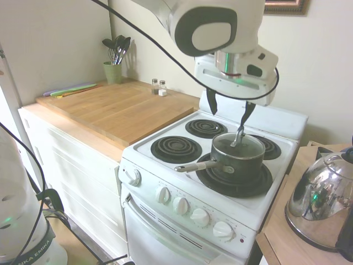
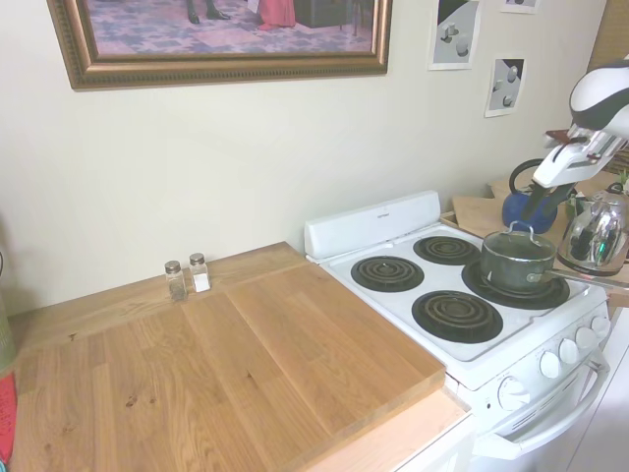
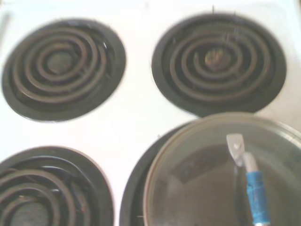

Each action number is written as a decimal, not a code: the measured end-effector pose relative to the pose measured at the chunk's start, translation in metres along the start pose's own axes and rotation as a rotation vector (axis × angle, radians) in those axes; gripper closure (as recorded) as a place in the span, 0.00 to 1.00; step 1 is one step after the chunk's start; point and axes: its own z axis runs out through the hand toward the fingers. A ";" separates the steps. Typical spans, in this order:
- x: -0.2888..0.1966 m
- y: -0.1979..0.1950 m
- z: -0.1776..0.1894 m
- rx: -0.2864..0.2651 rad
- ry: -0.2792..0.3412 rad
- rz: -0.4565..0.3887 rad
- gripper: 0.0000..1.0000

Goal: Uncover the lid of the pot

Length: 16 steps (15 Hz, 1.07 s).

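Pot (image 1: 237, 163) sits on the stove's (image 1: 165, 165) front-right coil burner (image 1: 236, 179), long handle (image 1: 196, 165) pointing toward the knobs (image 1: 181, 205). Lid (image 1: 239, 144) sits closed on the pot. Gripper (image 1: 229, 114) hangs just above the lid's loop handle (image 1: 239, 136), fingers spread, touching nothing. Kettle (image 1: 322, 201) on the counter beside the stove.

The wrist view is soft, and its bottom edge cuts off the lid (image 3: 202, 179). The kettle (image 1: 322, 201) runs off the first exterior view's right edge. The two shakers (image 1: 158, 85) on the bench (image 1: 118, 110) are too small to read, perhaps salt and pepper.
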 end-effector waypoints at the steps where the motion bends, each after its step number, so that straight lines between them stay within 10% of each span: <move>1: 0.005 0.002 0.008 -0.009 -0.003 0.008 1.00; 16: 0.030 -0.001 0.051 -0.079 0.022 0.041 1.00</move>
